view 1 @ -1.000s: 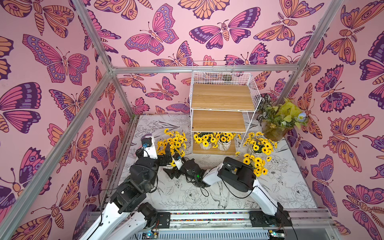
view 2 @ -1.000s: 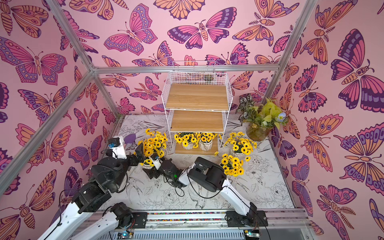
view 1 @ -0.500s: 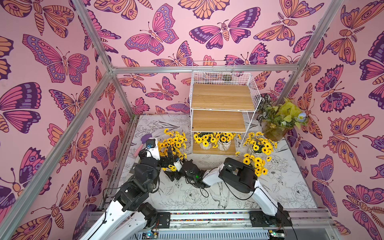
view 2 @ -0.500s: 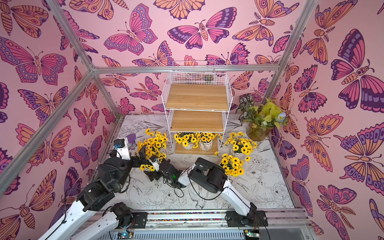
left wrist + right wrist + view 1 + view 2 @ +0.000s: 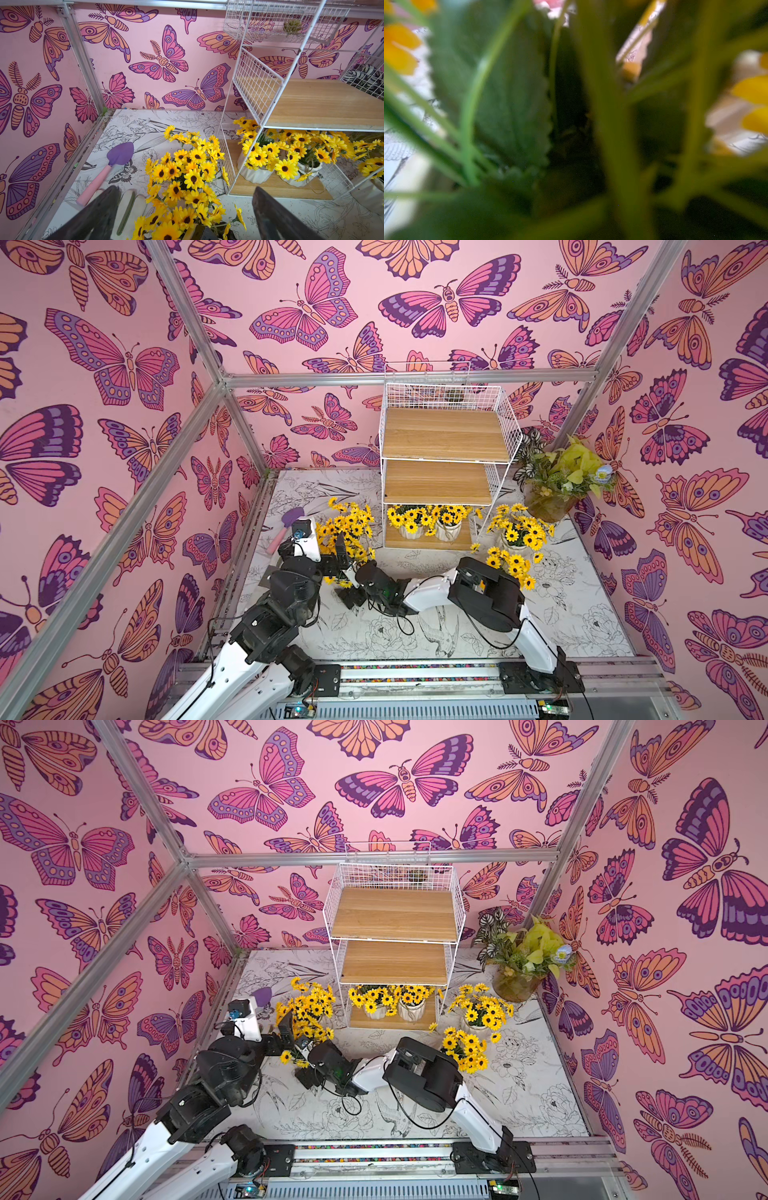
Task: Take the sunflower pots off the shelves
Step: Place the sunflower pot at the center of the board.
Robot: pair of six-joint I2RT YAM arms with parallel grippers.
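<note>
A purple trowel (image 5: 118,154) lies on the table (image 5: 374,639) near the left fingers (image 5: 97,214), which stand wide open just beside a sunflower bunch (image 5: 187,176). Stems hide the right fingers, so I cannot tell their state. Two sunflower pots (image 5: 411,531) stand on the lowest board of the shelves (image 5: 444,435), and the others stand on the table.

White links (image 5: 428,589), black joints (image 5: 486,597), looping black cables (image 5: 405,624)
</note>
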